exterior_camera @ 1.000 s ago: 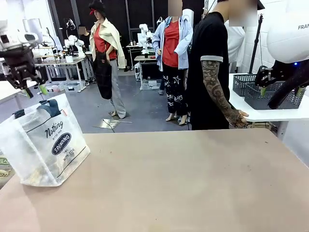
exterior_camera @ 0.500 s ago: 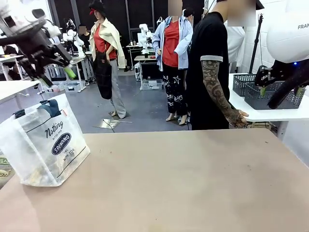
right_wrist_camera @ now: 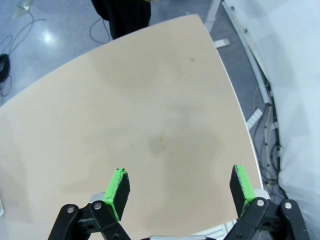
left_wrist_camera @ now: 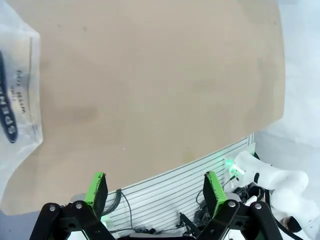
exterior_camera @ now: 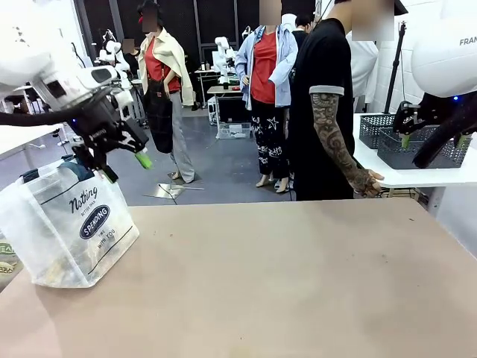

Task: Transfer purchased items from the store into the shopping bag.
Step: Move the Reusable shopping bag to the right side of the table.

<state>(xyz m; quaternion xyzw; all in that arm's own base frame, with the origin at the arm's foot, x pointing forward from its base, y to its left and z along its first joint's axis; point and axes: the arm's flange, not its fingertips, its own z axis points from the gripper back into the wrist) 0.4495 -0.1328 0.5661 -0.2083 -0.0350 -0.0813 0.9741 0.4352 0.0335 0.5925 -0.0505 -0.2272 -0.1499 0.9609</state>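
Left gripper point(exterior_camera: 124, 165) hangs empty, jaws wide, at the bag's point(exterior_camera: 71, 227) 1 o'clock. Right gripper point(right_wrist_camera: 177, 192) open and empty over bare table point(right_wrist_camera: 150, 125), likely waiting for its next pick.

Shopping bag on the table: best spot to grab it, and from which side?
Take the dark blue handles at the top of the shopping bag, coming straight down from above. The bag stands upright near the left edge of the table and its translucent walls look thin and slack, so a side pinch would probably just crumple them. The left pincer is open and closest.
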